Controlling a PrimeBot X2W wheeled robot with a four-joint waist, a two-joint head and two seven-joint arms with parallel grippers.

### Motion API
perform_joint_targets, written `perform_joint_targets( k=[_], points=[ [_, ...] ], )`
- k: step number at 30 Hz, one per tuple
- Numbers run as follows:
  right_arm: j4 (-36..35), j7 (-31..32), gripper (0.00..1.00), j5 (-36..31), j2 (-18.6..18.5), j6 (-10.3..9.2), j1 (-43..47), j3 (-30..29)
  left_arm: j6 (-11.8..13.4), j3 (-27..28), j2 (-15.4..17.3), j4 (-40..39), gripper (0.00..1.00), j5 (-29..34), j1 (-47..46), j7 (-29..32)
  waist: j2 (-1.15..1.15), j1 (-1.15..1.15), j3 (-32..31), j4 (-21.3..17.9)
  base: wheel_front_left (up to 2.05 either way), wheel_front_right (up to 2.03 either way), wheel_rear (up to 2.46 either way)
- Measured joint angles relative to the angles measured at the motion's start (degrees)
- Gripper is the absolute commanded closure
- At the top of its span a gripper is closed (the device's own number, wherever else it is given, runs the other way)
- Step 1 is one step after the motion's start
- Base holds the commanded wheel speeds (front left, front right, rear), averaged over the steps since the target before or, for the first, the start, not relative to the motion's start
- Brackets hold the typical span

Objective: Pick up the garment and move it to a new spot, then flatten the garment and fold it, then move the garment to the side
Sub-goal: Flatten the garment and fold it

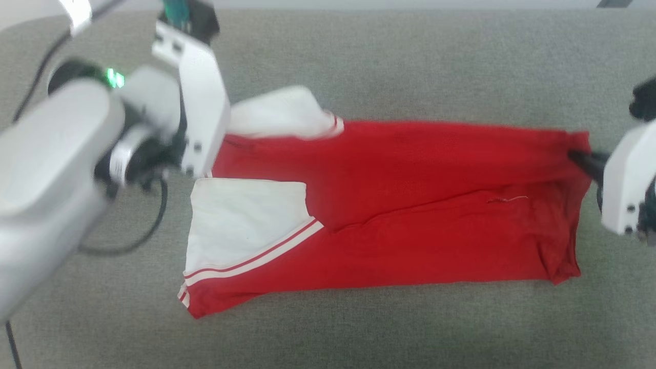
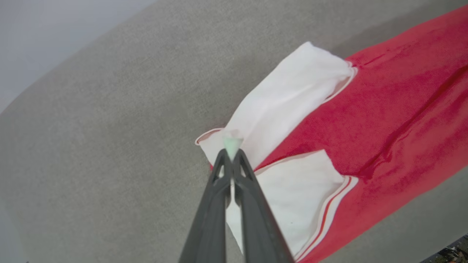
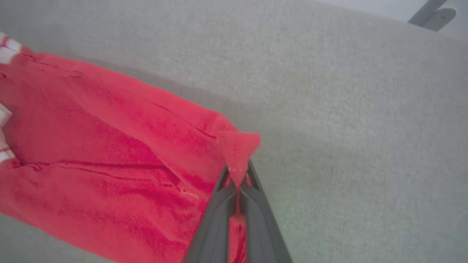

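The garment (image 1: 410, 205), a red jersey with white sleeves and striped trim, lies stretched left to right on the grey surface, folded lengthwise, its lettering hidden. One white sleeve (image 1: 241, 225) lies flat at the left front; the other sleeve (image 1: 279, 115) is lifted at the back left. My left gripper (image 2: 232, 149) is shut on the white cloth (image 2: 289, 98) at that shoulder end. The left wrist housing (image 1: 202, 102) hides its fingers in the head view. My right gripper (image 3: 238, 175) is shut on the red hem corner (image 3: 237, 144), seen at the far right (image 1: 581, 154).
Grey carpet-like surface (image 1: 389, 61) runs all around the shirt. A black cable (image 1: 154, 225) loops under my left forearm. A grey metal leg (image 3: 433, 14) stands past the surface's far edge in the right wrist view.
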Motion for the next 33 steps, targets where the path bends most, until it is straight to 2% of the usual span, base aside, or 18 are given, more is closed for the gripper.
perform_joint_targets(
  k=[4, 7, 11, 14, 15, 16, 17, 18, 19, 20, 28, 33],
  points=[
    [-3.70, 2.36, 1.00, -0.11, 0.96, 0.00, 6.27, -3.34, 7.01, -0.19, 6.23, -13.84, 1.00, -0.56, 6.52, 1.80, 0.00, 0.00, -1.00, 0.51, 0.00, 0.00, 0.00],
    [-5.10, 3.48, 1.00, -0.29, 2.23, 0.00, 10.33, -5.83, 11.57, -0.32, 9.43, -21.74, 1.00, -1.16, 11.25, 2.03, 0.00, 0.00, -1.23, 0.79, 0.00, 0.00, 0.00],
    [-4.46, 4.03, 1.00, -1.24, 4.09, -0.01, 13.77, -8.01, 15.02, -0.68, 11.40, -26.41, 1.00, -2.50, 17.17, 0.88, 0.00, 0.00, -1.24, 0.91, 0.00, 0.00, 0.00],
    [-2.29, 3.76, 1.00, -1.37, 6.00, -0.03, 14.39, -8.12, 14.97, -0.94, 10.77, -25.28, 1.00, -4.67, 21.26, -1.54, 0.00, 0.00, -1.37, 0.86, 0.00, 0.00, 0.00],
    [-0.63, 3.13, 1.00, -1.63, 6.61, -0.02, 14.29, -7.68, 13.86, -1.03, 9.78, -22.93, 0.81, -5.01, 23.04, -3.64, 0.00, 0.00, -1.51, 0.76, 0.00, 0.00, 0.00],
    [0.27, 2.78, 0.78, -1.79, 6.93, -0.03, 14.17, -7.43, 13.03, -0.97, 9.23, -21.60, 0.60, -5.31, 23.71, -4.95, 0.00, 0.00, -1.66, 0.72, 0.00, 0.00, 0.00],
    [0.86, 2.34, 0.68, -2.13, 7.15, -0.03, 13.98, -6.99, 12.12, -0.68, 8.66, -20.31, 0.17, -5.61, 24.43, -6.31, 0.00, 0.00, -1.83, 0.69, 0.00, 0.00, 0.00],
    [1.45, 1.83, 0.56, -2.13, 7.33, -0.02, 13.61, -6.72, 11.55, -0.38, 8.02, -18.92, 0.00, -6.08, 25.08, -7.45, 0.00, 0.00, -2.02, 0.65, 0.00, 0.00, 0.00],
    [2.03, 1.48, 0.39, -2.12, 7.43, -0.03, 13.29, -6.49, 11.02, -0.21, 7.62, -17.75, 0.00, -6.22, 25.60, -8.51, 0.00, 0.00, -2.26, 0.60, 0.00, 0.00, 0.00],
    [2.45, 1.19, 0.00, -2.13, 7.42, -0.03, 13.18, -6.25, 10.35, -0.09, 7.43, -16.64, 0.00, -6.22, 25.88, -9.45, 0.00, 0.00, -2.51, 0.59, 0.00, 0.00, 0.00],
    [3.24, -0.03, 0.00, -0.79, 7.62, -0.03, 13.80, -7.08, 6.97, 4.14, 6.91, -13.59, 0.00, -6.57, 28.58, -21.62, 0.00, 0.00, -5.47, 0.94, 0.00, 0.00, 0.00],
    [2.47, -0.69, 0.00, -0.84, 7.51, -0.02, 15.37, -10.29, 5.83, 6.30, 7.48, -13.05, 0.00, -3.07, 30.89, -32.43, 0.00, 0.00, -7.15, 1.78, 0.00, 0.00, 0.00]
  ],
)
